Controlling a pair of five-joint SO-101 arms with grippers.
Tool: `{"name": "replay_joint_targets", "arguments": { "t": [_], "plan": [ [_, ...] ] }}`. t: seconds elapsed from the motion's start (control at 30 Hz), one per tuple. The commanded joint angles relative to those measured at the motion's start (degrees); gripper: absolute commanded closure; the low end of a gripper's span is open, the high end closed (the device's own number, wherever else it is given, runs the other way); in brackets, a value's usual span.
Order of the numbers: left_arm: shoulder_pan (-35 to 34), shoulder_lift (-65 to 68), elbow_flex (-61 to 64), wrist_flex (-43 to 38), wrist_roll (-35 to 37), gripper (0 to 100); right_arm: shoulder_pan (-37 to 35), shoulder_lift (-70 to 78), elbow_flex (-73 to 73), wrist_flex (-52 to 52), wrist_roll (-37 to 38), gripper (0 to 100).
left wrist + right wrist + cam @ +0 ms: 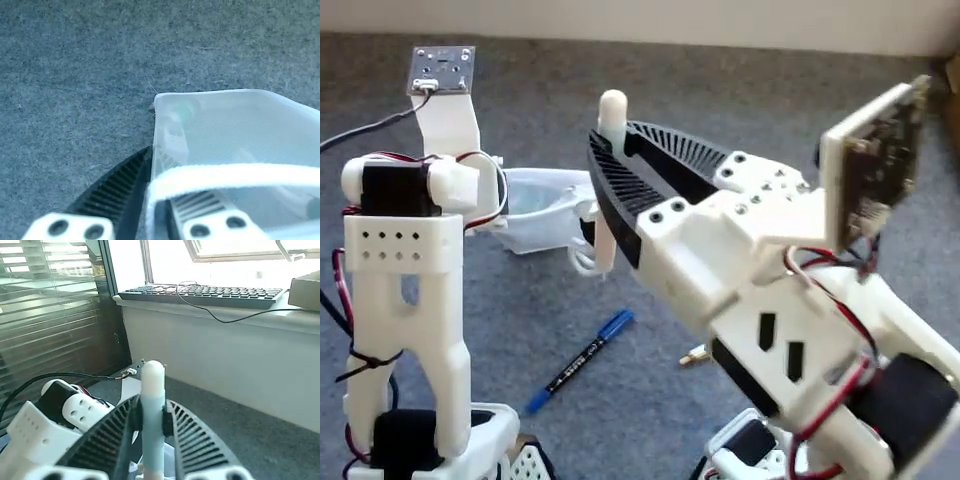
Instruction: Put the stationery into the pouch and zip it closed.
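Currently | high view: your right gripper (pixel 610 140) is clamping a white marker (pixel 612 105) upright beside the pouch (pixel 545 210); a blue pen (pixel 582 362) is lying near the pouch | left wrist view: your left gripper (pixel 156 160) is pinching the pouch's rim | right wrist view: jaws are squeezing the white marker's middle.

pouch (pixel 235 130) white mesh | marker (pixel 582 362) blue-black | tube (pixel 152 385) white | carpet (pixel 720 80) grey

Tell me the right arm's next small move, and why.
Probably ease the right end effector down so the white pen it grips upright slides into the pouch; the left end effector pinches the pouch rim, holding its mouth open by the pen's lower end.
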Motion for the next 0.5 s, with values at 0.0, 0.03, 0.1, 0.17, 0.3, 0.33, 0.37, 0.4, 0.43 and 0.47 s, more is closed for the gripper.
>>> {"name": "replay_joint_targets", "arguments": {
  "t": [0.0,0.03,0.1,0.17,0.3,0.33,0.37,0.4,0.43,0.47],
  "plan": [
    [-1.0,0.7,1.7,0.2,0.5,99,-0.7,-4.7,8.7,-9.1,-0.4,99.3],
    [-1.0,0.7,2.1,0.2,0.5,99,-0.8,-6.6,12.4,-12.3,-0.2,99.3],
    [-1.0,0.7,2.1,0.2,0.5,99,-0.8,-10.7,20.5,-19.8,-0.1,99.3],
    [-1.0,0.7,2.1,0.2,0.5,99,-0.7,-14.8,28.9,-28.2,0.0,99.3],
    [-1.0,0.7,2.1,0.2,0.5,99,-0.8,-21.8,42.5,-44.0,4.2,99.3],
    [-1.0,0.7,2.1,0.2,0.5,99,-0.9,-23.1,45.2,-47.0,5.4,99.3],
    [-1.0,0.7,2.1,0.2,0.5,99,-0.9,-24.1,47.6,-49.5,6.0,99.3],
    [-1.0,0.7,2.1,0.2,0.5,99,-0.9,-24.7,49.7,-51.6,6.1,99.3],
    [-1.0,0.7,2.1,0.2,0.5,99,-0.9,-25.1,51.5,-53.3,6.1,99.3],
    [-1.0,0.7,2.1,0.2,0.5,99,-0.9,-25.4,52.8,-54.7,6.1,99.3]
  ]
}}
